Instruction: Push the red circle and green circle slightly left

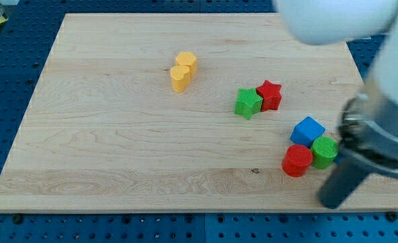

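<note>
The red circle (297, 160) lies near the board's lower right. The green circle (324, 152) touches it on its right side. My rod comes down from the view's right, and my tip (332, 203) rests on the board just below and to the right of both circles, a short gap away from them. A blue cube (308, 130) touches the two circles from above.
A green star (248, 102) and a red star (270, 95) sit together at centre right. A yellow heart (180, 78) and a yellow hexagon (186, 62) sit together at upper centre. The wooden board (118, 148) ends close below my tip; the arm's body fills the view's upper right.
</note>
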Controlling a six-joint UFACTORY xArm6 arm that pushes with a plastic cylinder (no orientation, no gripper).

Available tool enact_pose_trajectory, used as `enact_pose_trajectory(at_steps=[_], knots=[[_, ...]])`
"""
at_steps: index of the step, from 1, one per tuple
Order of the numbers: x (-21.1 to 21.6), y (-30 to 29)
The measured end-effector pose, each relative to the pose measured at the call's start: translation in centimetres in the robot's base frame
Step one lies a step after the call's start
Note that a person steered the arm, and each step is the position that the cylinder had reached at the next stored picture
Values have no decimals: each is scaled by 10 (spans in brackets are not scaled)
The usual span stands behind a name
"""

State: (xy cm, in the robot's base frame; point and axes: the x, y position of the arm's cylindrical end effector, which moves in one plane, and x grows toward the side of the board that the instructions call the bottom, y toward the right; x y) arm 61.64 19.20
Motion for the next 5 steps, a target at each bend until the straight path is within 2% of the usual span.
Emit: enact_pose_trajectory(at_steps=[1,2,4,5], knots=[[-28,32],[-50,34],[-66,-46],[-66,-50]])
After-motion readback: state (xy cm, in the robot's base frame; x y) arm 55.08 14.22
